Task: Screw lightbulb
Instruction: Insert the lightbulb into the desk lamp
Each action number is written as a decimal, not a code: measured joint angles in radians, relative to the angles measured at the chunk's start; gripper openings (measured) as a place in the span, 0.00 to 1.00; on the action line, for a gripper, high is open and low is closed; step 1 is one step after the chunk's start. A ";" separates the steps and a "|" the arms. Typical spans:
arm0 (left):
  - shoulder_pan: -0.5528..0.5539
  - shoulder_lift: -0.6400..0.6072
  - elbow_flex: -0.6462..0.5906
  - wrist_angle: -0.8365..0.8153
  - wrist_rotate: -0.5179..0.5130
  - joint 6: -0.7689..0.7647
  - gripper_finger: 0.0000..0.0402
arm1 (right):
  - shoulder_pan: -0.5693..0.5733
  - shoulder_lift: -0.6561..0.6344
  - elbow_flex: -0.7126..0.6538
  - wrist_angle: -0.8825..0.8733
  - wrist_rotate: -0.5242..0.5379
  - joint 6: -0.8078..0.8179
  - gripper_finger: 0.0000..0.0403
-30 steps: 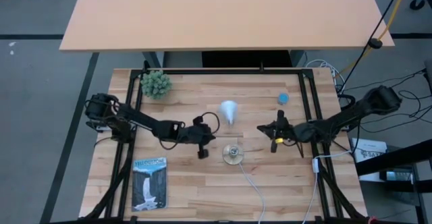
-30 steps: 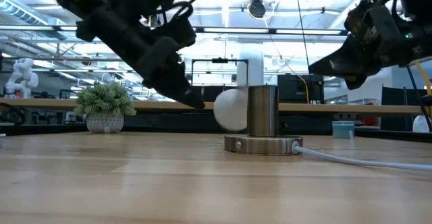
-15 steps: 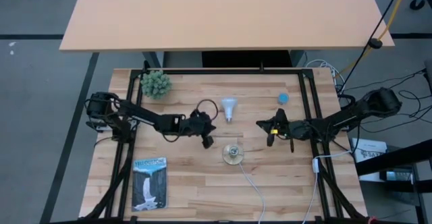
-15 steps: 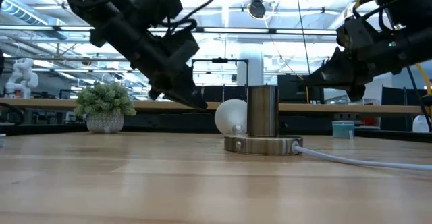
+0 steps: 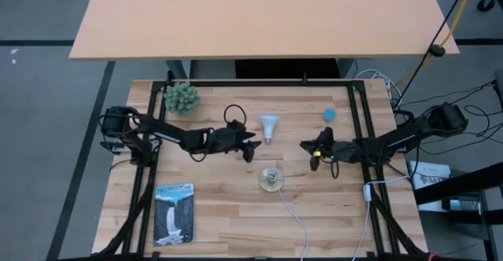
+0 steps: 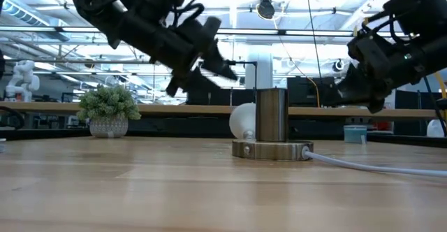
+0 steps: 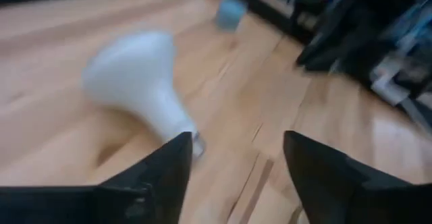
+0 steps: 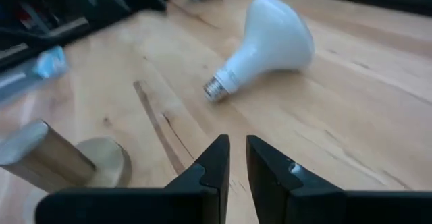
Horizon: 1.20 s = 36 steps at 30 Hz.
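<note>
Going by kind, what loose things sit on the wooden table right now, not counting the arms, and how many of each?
Lightbulb: 1
Socket with white cord: 1
Potted plant: 1
Small blue object: 1
Booklet: 1
Total: 5

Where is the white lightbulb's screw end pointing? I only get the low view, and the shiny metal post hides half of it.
Observer: From above, the white cone-shaped lightbulb lies on its side, with its grey screw end toward the round silvery socket disc.
Operator: Is the left pincer holding it?
Observer: No. The left wrist view shows the left pincer open, with the bulb lying free on the wood ahead of it.
Operator: And the right pincer?
Observer: Its wrist view shows the right pincer aimed at the bulb but well apart from it.
</note>
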 joint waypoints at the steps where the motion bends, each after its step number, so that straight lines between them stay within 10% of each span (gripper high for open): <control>1: 0.000 0.000 0.001 0.021 -0.001 -0.013 0.63 | 0.000 0.000 0.000 -0.018 0.000 0.000 0.11; 10: 0.048 0.030 0.283 -0.392 -0.028 -0.116 0.61 | 0.000 0.000 0.000 -0.065 0.008 -0.042 0.11; 20: 0.086 0.327 0.733 -0.837 0.051 -0.032 0.60 | 0.000 -0.001 0.000 -0.084 0.008 -0.048 0.11; 36: 0.170 0.624 0.982 -0.971 0.122 0.096 0.54 | 0.000 -0.001 0.000 -0.102 0.005 -0.044 0.11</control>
